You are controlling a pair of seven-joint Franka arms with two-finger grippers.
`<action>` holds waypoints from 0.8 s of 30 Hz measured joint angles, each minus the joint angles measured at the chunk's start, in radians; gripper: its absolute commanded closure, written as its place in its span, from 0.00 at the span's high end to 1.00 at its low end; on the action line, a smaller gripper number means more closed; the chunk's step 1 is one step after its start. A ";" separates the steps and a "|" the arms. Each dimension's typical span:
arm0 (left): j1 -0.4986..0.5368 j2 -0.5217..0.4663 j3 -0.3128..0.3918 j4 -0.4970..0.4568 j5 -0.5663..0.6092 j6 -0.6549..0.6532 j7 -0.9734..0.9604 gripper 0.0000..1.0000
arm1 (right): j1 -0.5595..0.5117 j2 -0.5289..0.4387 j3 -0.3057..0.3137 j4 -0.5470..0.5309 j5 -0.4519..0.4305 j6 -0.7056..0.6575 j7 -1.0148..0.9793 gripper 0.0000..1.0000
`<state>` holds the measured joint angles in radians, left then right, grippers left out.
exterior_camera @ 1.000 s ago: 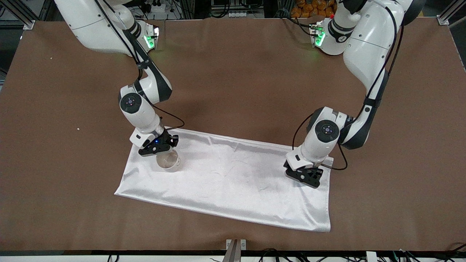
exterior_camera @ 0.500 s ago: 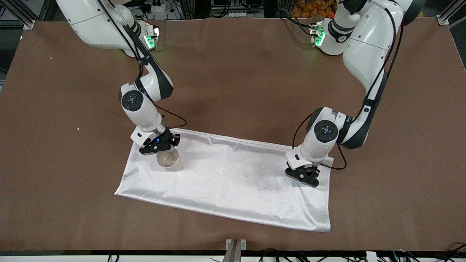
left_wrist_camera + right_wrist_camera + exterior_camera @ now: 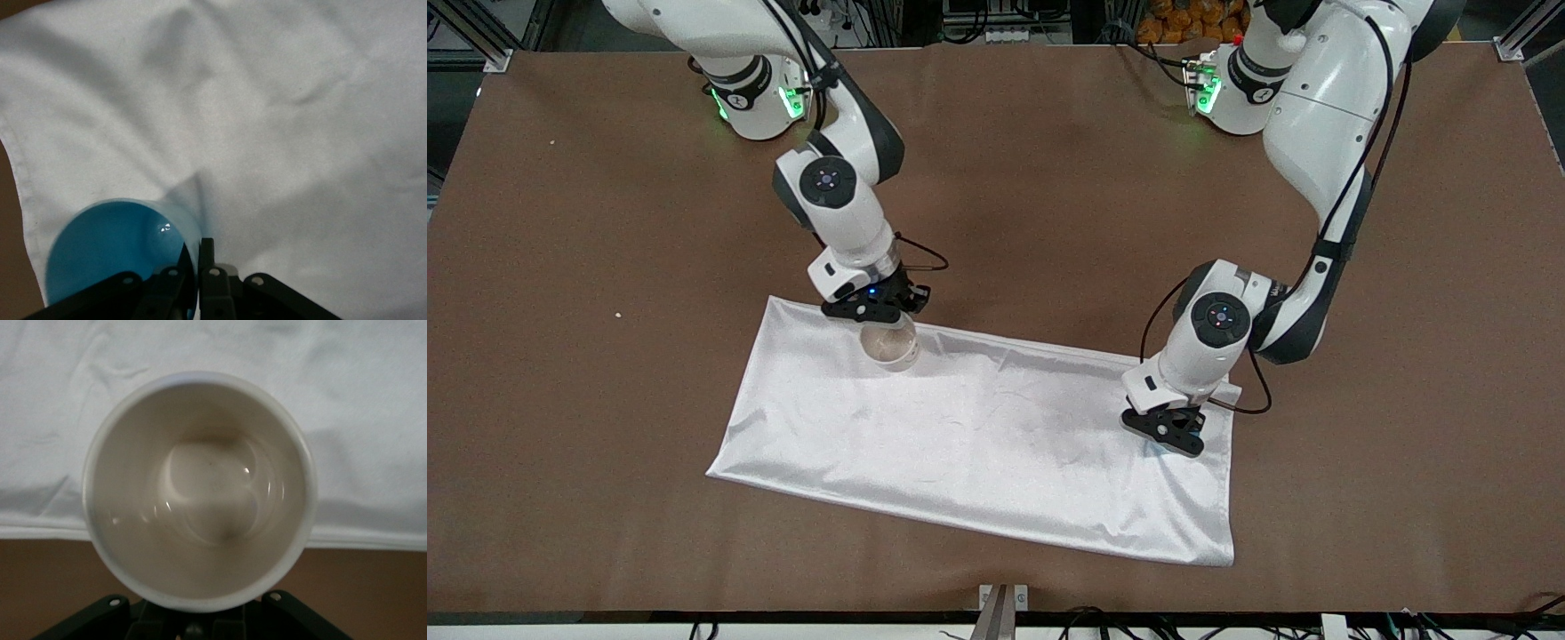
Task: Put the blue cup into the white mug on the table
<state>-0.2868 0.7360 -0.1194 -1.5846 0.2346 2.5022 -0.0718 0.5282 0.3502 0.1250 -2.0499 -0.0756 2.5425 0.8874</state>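
My right gripper (image 3: 879, 309) is shut on the white mug (image 3: 890, 347) and holds it upright over the cloth's edge farthest from the front camera. The right wrist view looks into the mug's empty cream interior (image 3: 200, 487); the mug hides its handle. My left gripper (image 3: 1168, 432) is low over the cloth at the left arm's end and hides the blue cup in the front view. In the left wrist view the left gripper (image 3: 199, 267) is shut on the wall of the blue cup (image 3: 110, 253), one finger inside, one outside.
A white satin cloth (image 3: 978, 444) lies spread on the brown table (image 3: 1049, 196), wrinkled in places. A small white crumb (image 3: 617, 314) lies on the table toward the right arm's end. A metal bracket (image 3: 1002, 597) sits at the table's near edge.
My right gripper has carried the white mug away from the front camera and toward the table's middle, to the cloth's farther edge. The left gripper has barely moved.
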 measured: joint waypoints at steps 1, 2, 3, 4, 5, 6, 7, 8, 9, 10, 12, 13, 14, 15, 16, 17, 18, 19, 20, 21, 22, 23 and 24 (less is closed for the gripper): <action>-0.001 -0.003 0.000 0.003 0.000 -0.010 0.000 0.00 | 0.021 0.001 0.000 0.000 0.000 0.000 0.027 0.00; -0.001 -0.005 0.000 0.005 0.000 -0.019 0.000 0.00 | 0.039 0.001 0.000 -0.001 0.000 -0.001 0.048 0.00; -0.001 -0.009 0.000 0.007 0.000 -0.028 0.000 0.00 | 0.055 0.001 0.000 -0.001 0.000 -0.001 0.068 0.00; -0.001 -0.013 0.000 0.009 0.000 -0.038 0.000 0.00 | 0.073 0.002 0.000 -0.002 0.000 -0.002 0.091 0.00; -0.001 -0.018 0.000 0.011 0.000 -0.045 0.000 0.00 | 0.089 0.002 0.000 -0.003 0.000 -0.003 0.111 0.00; -0.001 -0.024 0.000 0.012 0.000 -0.054 0.000 0.00 | 0.102 0.003 0.000 -0.003 0.000 -0.004 0.128 0.00; -0.001 -0.030 0.001 0.013 0.000 -0.062 0.000 0.00 | 0.116 0.004 0.000 -0.004 0.000 -0.005 0.144 0.00; 0.000 -0.037 0.002 0.014 0.000 -0.070 0.000 0.00 | 0.127 0.005 0.000 -0.004 0.000 -0.005 0.159 0.00; 0.000 -0.043 0.002 0.014 0.001 -0.077 0.000 0.00 | 0.137 0.006 0.000 -0.005 0.000 -0.006 0.171 0.00; 0.001 -0.051 0.003 0.015 0.001 -0.085 0.000 0.00 | 0.146 0.008 0.000 -0.005 0.000 -0.007 0.183 0.00; 0.002 -0.066 0.004 0.015 0.001 -0.100 0.000 0.00 | 0.159 0.012 0.000 -0.006 0.000 -0.008 0.199 0.00; 0.002 -0.075 0.005 0.015 0.001 -0.109 0.000 0.00 | 0.164 0.015 0.000 -0.006 0.000 -0.008 0.204 0.00; 0.002 -0.082 0.005 0.015 0.001 -0.117 0.000 0.00 | 0.170 0.018 -0.001 -0.006 0.000 -0.008 0.208 0.00; 0.003 -0.090 0.005 0.015 0.001 -0.125 0.000 0.00 | 0.175 0.022 -0.001 -0.006 0.000 -0.008 0.211 0.00; 0.003 -0.099 0.005 0.016 0.001 -0.133 0.000 0.00 | 0.181 0.026 -0.001 -0.007 0.000 -0.008 0.216 0.00; 0.004 -0.107 0.005 0.016 0.001 -0.140 0.000 0.00 | 0.187 0.030 -0.001 -0.007 0.000 -0.008 0.222 0.00; 0.004 -0.116 0.005 0.016 0.001 -0.149 0.000 0.00 | 0.193 0.034 -0.001 -0.007 0.000 -0.007 0.228 0.00; 0.005 -0.125 0.005 0.017 0.001 -0.158 0.000 0.00 | 0.200 0.039 -0.001 -0.008 0.000 -0.007 0.233 0.00; 0.005 -0.135 0.005 0.017 0.001 -0.170 0.000 0.00 | 0.207 0.043 -0.001 -0.008 0.000 -0.007 0.239 0.00; 0.005 -0.145 0.005 0.017 0.001 -0.183 0.000 0.00 | 0.214 0.048 -0.001 -0.008 0.000 -0.006 0.244 0.00; 0.005 -0.154 0.005 0.017 0.001 -0.197 0.000 0.00 | 0.221 0.053 -0.001 -0.008 0.000 -0.005 0.248 0.00; 0.005 -0.164 0.005 0.017 0.001 -0.210 0.000 0.00 | 0.228 0.059 -0.001 -0.008 0.000 -0.004 0.252 0.00; 0.005 -0.175 0.005 0.018 0.001 -0.224 0.000 0.00 | 0.234 0.064 -0.001 -0.008 0.000 -0.003 0.258 0.00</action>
<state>-0.2817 0.5614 -0.1144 -1.5670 0.2353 2.2783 -0.0718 0.7618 0.4141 0.1235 -2.0583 -0.0756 2.5391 1.1455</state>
